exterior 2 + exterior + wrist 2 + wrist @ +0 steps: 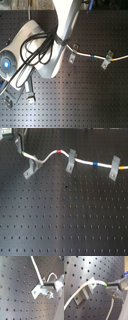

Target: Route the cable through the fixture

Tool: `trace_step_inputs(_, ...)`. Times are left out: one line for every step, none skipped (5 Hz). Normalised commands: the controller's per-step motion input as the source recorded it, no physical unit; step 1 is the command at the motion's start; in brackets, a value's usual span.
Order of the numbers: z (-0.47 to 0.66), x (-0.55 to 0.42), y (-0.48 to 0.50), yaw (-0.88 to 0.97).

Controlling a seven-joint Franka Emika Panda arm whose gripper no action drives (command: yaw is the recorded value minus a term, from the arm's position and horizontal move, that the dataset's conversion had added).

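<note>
White cord with coloured bands, the cable [82, 162], runs along the far edge of a black perforated board [65, 213] in the first exterior view. It passes a straight grey strip clip [115, 167] near the far right corner, then a second strip clip [71, 160] near the middle of that edge, rises in a hump at a red band, and drops to the fixture [30, 168], a small grey forked clip near the far left corner.

In the first wrist view the cable appears to lie over the fixture [86, 291], and its green-banded end meets the gripper [111, 285]. The fingers look closed on that end, though blur makes the grip uncertain.

In the second exterior view the arm [65, 22] and its bundled black hoses hide the fixture; only the two strip clips show.

Likely risks, as a judgement: the cord looks to be resting on the prongs rather than seated between them, so pulling sideways could slide it off. Too much tension could also drag it out of the middle clip, and a weak hold on the thin end could let it slip free.
</note>
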Motion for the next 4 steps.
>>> trace_step_inputs(0.21,-0.204,-0.198,-0.09)
trace_step_inputs(0.28,-0.217,-0.084,0.00)
trace_step_inputs(0.28,-0.108,0.081,0.00)
trace_step_inputs(0.08,0.290,0.230,0.01)
